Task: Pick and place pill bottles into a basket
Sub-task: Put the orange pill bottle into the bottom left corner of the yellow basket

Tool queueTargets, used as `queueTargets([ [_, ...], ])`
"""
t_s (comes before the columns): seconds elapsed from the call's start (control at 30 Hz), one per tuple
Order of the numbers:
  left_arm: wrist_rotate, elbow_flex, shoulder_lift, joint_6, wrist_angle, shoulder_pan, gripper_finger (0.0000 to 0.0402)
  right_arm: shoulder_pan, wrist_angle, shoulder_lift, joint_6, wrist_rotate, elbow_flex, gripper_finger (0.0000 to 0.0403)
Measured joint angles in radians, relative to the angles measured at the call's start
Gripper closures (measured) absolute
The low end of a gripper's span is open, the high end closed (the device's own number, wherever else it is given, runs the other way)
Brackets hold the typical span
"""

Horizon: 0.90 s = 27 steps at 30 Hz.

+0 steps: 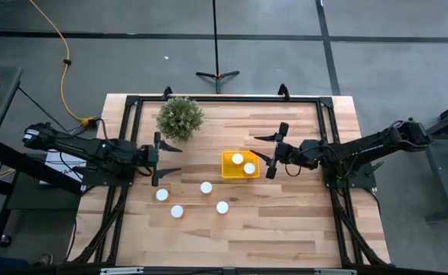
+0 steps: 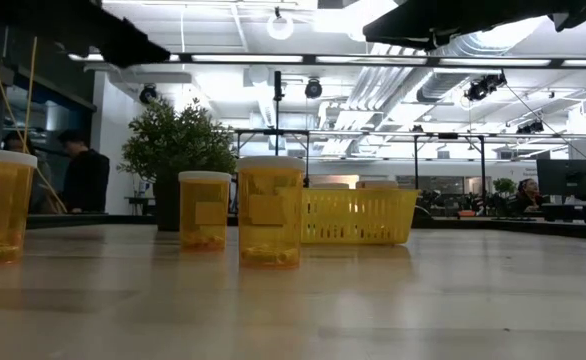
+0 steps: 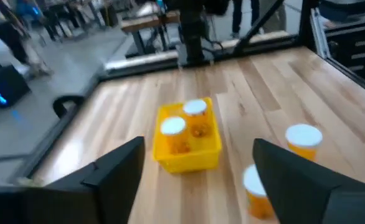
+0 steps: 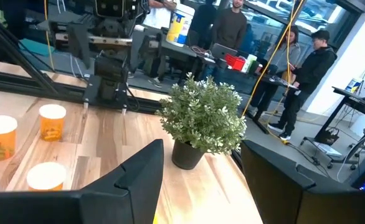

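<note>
The yellow basket [image 1: 228, 169] stands mid-table with two pill bottles [image 1: 238, 159] [image 1: 249, 168] upright in it. Four more bottles stand upright on the table nearer the front: [image 1: 162, 195], [image 1: 177, 211], [image 1: 206, 187], [image 1: 222, 207]. My left gripper [image 1: 157, 159] is open and empty, held above the table to the left of the basket. Its wrist view shows the basket [image 3: 198, 155] and two loose bottles [image 3: 303, 140] [image 3: 257, 190] ahead. My right gripper [image 1: 276, 151] is open and empty just right of the basket.
A bushy potted plant [image 1: 180, 118] stands at the far side of the table, left of centre, and also shows in the right wrist view [image 4: 204, 121]. A black frame [image 1: 224, 99] runs round the table edges. People stand in the room beyond.
</note>
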Motion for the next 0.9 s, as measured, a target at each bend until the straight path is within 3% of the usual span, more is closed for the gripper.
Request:
queueTargets([
  [0.2,0.066,0.023,0.057,-0.103,-0.124,0.0,0.0008,0.0,-0.016,0.0,0.001,0.0,0.0,0.0198],
  [0.3,0.075,0.084,0.091,-0.208,-0.254,0.0,0.0005,0.0,-0.031,0.0,0.003,0.0,0.0,0.0197],
  [0.6,0.248,0.215,0.267,-0.476,-0.542,-0.018,0.0005,0.0,-0.043,0.0,0.0,0.01,0.0,0.0197],
  [0.9,0.231,0.346,0.468,-0.603,-0.756,-0.12,0.0005,0.0,-0.044,0.0,-0.018,0.053,0.0,0.0197],
])
